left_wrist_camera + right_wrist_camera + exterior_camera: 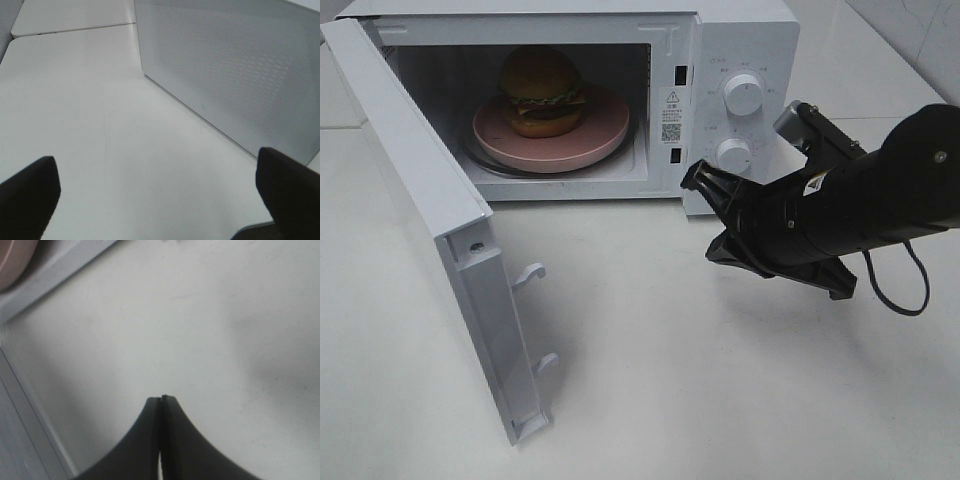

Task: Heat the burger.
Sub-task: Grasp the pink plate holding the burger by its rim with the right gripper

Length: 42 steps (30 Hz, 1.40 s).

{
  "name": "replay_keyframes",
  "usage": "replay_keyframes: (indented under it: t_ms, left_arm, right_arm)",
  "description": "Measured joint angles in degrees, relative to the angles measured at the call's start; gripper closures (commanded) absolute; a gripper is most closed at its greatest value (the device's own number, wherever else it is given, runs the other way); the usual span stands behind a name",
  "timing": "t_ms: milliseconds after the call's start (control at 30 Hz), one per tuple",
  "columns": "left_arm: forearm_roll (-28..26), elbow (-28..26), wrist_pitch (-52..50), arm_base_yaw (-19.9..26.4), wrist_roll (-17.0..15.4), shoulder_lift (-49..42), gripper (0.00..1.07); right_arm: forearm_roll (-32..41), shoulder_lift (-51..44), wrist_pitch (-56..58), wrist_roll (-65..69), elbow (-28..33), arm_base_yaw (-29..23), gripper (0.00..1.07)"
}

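Note:
The burger (pixel 541 90), with a golden-brown bun, green lettuce and dark layers, sits on a pink plate (pixel 600 135) inside the open white microwave (pixel 740 40). My right gripper (pixel 693 178) hovers just in front of the microwave's lower knob (pixel 733 154), to the right of the cavity. Its fingers are pressed shut on nothing, as the right wrist view's gripper (pixel 161 399) shows, with the plate's edge (pixel 12 260) at the corner. My left gripper (pixel 156 157) is open and empty above the table, facing the outside of the door (pixel 240 65). It does not show in the exterior view.
The microwave door (pixel 410 170) stands swung wide open toward the front left, with its latch hooks (pixel 532 272) sticking out. An upper knob (pixel 744 96) sits on the control panel. White tabletop (pixel 700 380) stretches in front of the microwave.

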<state>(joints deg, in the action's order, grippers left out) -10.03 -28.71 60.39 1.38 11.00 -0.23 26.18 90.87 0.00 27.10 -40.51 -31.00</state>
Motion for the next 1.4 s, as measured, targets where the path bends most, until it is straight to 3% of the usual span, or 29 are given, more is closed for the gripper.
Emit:
replay_keyframes:
  t_ms: [400,733,1167,1400]
  left_arm:
    - [0.00,0.00,0.00,0.00,0.00,0.00,0.06]
    - [0.00,0.00,0.00,0.00,0.00,0.00,0.06]
    - [0.00,0.00,0.00,0.00,0.00,0.00,0.06]
    - [0.00,0.00,0.00,0.00,0.00,0.00,0.06]
  right_arm:
    - [-0.74,-2.41,24.64,-23.03,-8.48,0.00,1.05]
    - [-10.31,-2.41,40.91,-45.38,-16.27,0.00,1.03]
    - [-14.95,-2.41,50.65,-84.86,-21.08,0.00,1.02]
    - [-15.81,-2.41,50.71,-97.12,-21.26,0.00,1.01]
